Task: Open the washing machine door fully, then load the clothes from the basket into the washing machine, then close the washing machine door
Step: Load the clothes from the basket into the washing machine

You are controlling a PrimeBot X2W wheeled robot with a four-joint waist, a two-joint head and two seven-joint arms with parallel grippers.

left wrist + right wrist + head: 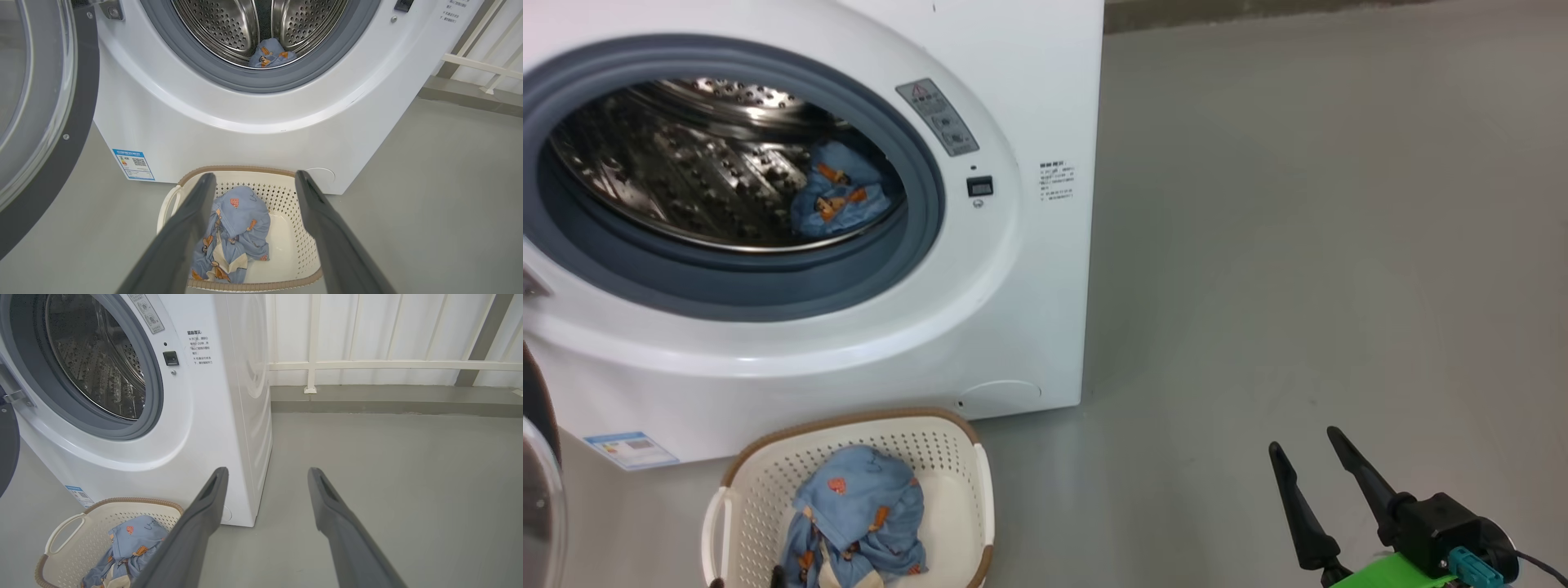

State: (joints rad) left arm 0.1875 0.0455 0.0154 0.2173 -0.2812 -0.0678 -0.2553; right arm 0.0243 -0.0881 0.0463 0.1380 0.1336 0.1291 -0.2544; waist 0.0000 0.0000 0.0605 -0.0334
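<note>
Loading step in hand: washing machine door [69,155] open at frame left, one bear-print garment [837,200] in the drum [686,180]. Clothes [245,216] heaped in basket [286,196], lower centre. Left gripper [254,175] spread, empty, above them; right gripper [1303,439] likewise (lower right). Calls next for descent and a pinch on fabric.

Basket [849,420] w/ clothes [858,514] just before washing machine [1013,310].

**Both grippers spread wide, gripping nothing**

The right gripper [1303,439] sits at the lower right of the head view. Its 2 long dark fingers [1298,514] are splayed in a V and point up and slightly left, rising from a black wrist housing [1437,523] on a green mount [1388,574]. The left gripper [255,174] likewise has its 2 fingers parted, tips well apart, and it is empty.
</note>
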